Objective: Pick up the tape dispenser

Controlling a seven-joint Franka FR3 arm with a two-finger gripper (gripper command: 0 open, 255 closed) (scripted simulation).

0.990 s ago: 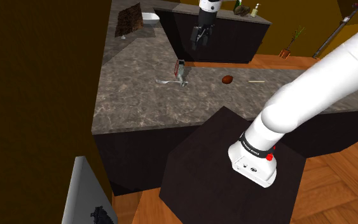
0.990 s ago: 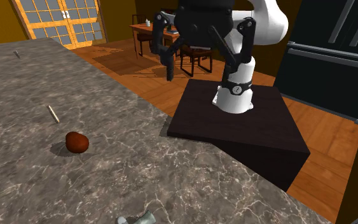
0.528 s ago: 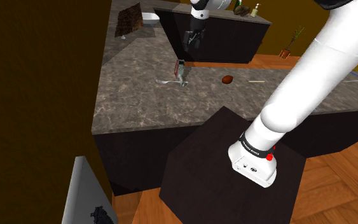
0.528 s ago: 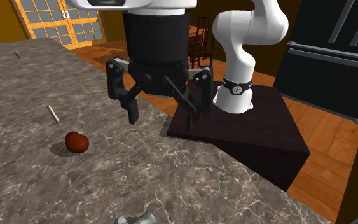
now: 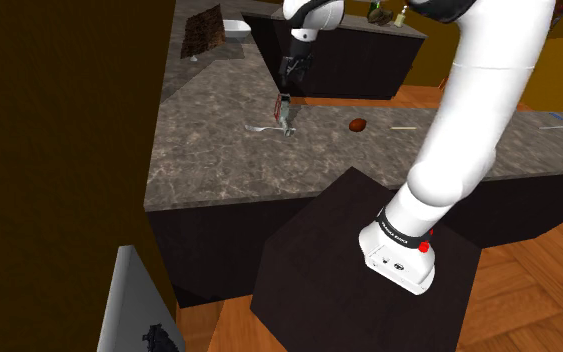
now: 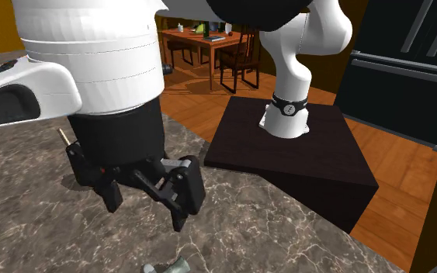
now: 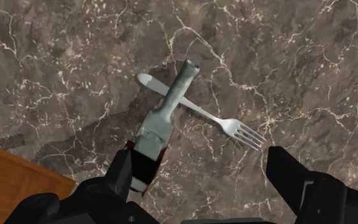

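Dispenser (image 7: 160, 125) lies on the counter (image 7: 56, 63), crossing over a fork (image 7: 231, 124), beneath the gripper (image 7: 201, 167); fingers spread. Likely rigid, light, smooth: grasp across its narrow body mid-length, clear of the fork.

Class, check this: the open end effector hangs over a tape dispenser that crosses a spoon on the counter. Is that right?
Not quite: the tape dispenser crosses a fork, not a spoon; the wrist view shows its tines. The rest holds.

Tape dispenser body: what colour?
The tape dispenser body is pale grey-green, clearest in the wrist view.
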